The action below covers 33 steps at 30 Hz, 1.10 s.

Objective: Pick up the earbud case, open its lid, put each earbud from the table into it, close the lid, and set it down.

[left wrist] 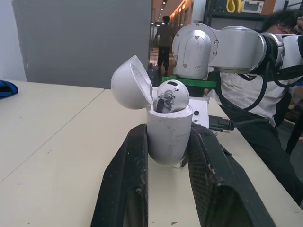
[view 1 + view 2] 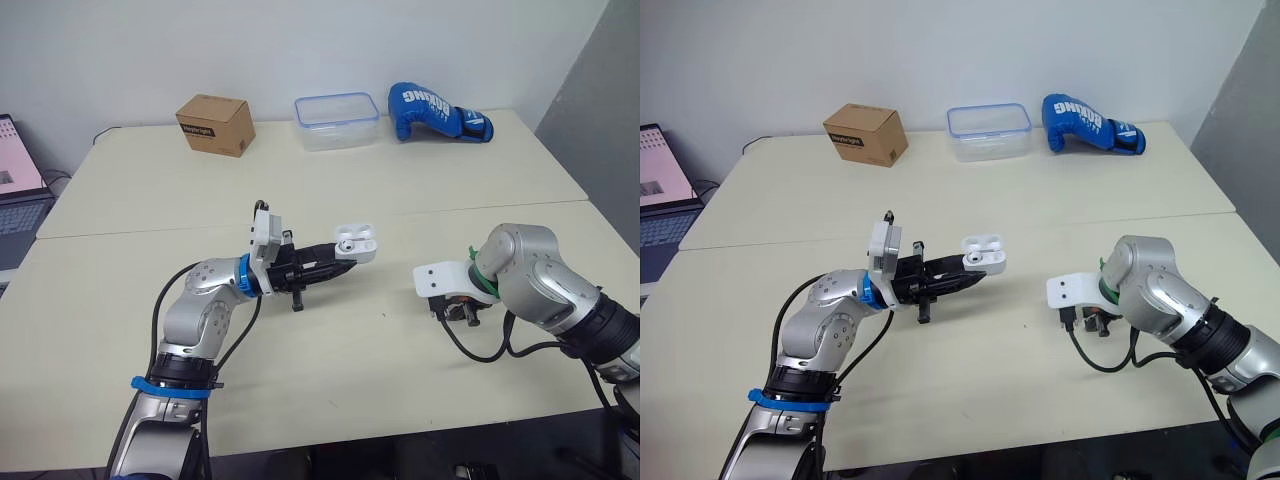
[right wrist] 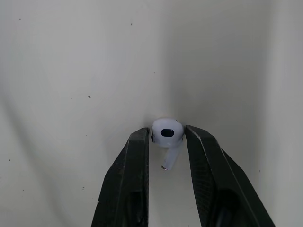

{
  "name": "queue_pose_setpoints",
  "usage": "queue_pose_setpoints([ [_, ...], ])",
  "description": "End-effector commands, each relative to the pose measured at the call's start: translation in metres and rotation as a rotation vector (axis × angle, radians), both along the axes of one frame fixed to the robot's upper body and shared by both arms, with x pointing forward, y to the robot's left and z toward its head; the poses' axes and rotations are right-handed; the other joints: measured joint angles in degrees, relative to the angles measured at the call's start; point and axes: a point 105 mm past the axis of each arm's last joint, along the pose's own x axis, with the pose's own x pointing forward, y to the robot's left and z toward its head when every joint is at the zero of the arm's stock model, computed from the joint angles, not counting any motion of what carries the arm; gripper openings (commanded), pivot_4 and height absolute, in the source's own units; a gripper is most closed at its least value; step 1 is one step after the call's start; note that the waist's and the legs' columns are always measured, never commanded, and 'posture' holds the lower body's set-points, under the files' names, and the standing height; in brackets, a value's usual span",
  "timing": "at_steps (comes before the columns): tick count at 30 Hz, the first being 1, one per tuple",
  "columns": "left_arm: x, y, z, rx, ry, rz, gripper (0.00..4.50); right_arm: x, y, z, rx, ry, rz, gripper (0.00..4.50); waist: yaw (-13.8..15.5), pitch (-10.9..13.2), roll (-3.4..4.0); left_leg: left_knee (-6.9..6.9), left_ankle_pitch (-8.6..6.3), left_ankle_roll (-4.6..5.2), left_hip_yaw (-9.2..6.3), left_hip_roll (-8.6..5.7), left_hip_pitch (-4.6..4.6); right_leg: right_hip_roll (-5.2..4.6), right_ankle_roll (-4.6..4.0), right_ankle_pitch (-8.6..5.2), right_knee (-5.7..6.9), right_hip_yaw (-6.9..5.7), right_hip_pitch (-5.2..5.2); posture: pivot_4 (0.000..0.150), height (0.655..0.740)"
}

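Two earbuds are in play. One earbud [image 1: 173, 94] sits in the single white earbud case [image 2: 357, 242], whose lid stands hinged open. The left gripper [image 2: 340, 258] holds that case above the table [image 2: 400, 190], its two black fingers pressed against the case's lower body on either side. The other earbud [image 3: 167, 132] is at the right gripper [image 3: 167, 138], which points down at the table to the right of the case and apart from it. Its fingers are nearly closed, with the bud's round head pinched between the tips and the stem pointing back along the fingers. I cannot tell whether the bud is touching the table. Along the far edge of the table stand one cardboard box [image 2: 214, 124], one clear plastic container [image 2: 337, 121] with a blue rim and one blue boxing glove [image 2: 437, 112]. One laptop [image 2: 18, 190] sits off to the left
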Motion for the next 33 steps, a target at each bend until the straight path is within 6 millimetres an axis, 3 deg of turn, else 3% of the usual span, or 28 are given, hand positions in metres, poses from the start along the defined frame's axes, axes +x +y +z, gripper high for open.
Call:
queue_pose_setpoints([
  [1, -0.004, 0.0, 0.008, -0.013, -0.046, -0.007, 0.79, 0.0, 0.0, 0.003, -0.005, -0.002, 0.003, 0.82, 0.0, 0.0, 0.0, 0.0, 0.0, 0.0, 0.0, 0.0, 0.0, 0.0, 0.0, 0.0, 0.0, 0.0, 0.0, 0.15, 0.7307],
  [3, -0.004, 0.0, 0.008, -0.013, -0.046, -0.007, 0.79, 0.0, 0.001, 0.003, -0.005, -0.003, 0.008, 0.4, 0.0, 0.0, 0.0, 0.0, 0.0, 0.0, 0.0, 0.0, 0.0, 0.0, 0.0, 0.0, 0.0, 0.0, 0.0, 0.15, 0.7307],
  [13, -0.003, 0.001, 0.006, -0.012, -0.043, -0.011, 0.79, -0.004, 0.001, 0.002, 0.001, 0.001, 0.01, 0.4, 0.01, 0.0, 0.0, 0.0, 0.0, 0.0, 0.0, 0.0, 0.0, 0.0, 0.0, 0.0, 0.0, 0.0, 0.0, 0.15, 0.7307],
  [18, -0.001, 0.001, 0.006, -0.012, -0.041, -0.012, 0.79, 0.0, -0.004, 0.018, 0.05, -0.055, -0.029, 0.4, 0.01, 0.0, 0.0, 0.0, 0.0, 0.0, 0.0, 0.0, 0.0, 0.0, 0.0, 0.0, 0.0, 0.0, 0.0, 0.15, 0.7307],
  [27, 0.004, 0.001, 0.01, -0.024, -0.041, -0.016, 0.79, 0.011, 0.003, 0.048, 0.417, -0.286, -0.209, 0.4, 0.13, -0.01, -0.01, -0.01, 0.0, 0.0, -0.05, 0.01, -0.01, 0.0, 0.0, 0.0, 0.01, -0.02, 0.01, 0.15, 0.7307],
  [33, 0.006, 0.003, 0.012, -0.028, -0.026, -0.035, 0.79, 0.015, 0.018, 0.06, 0.812, -0.375, -0.437, 0.4, 0.11, -0.01, -0.01, 0.01, 0.0, 0.0, -0.07, -0.01, -0.01, -0.01, -0.01, 0.01, 0.08, 0.0, -0.01, 0.15, 0.7307],
])
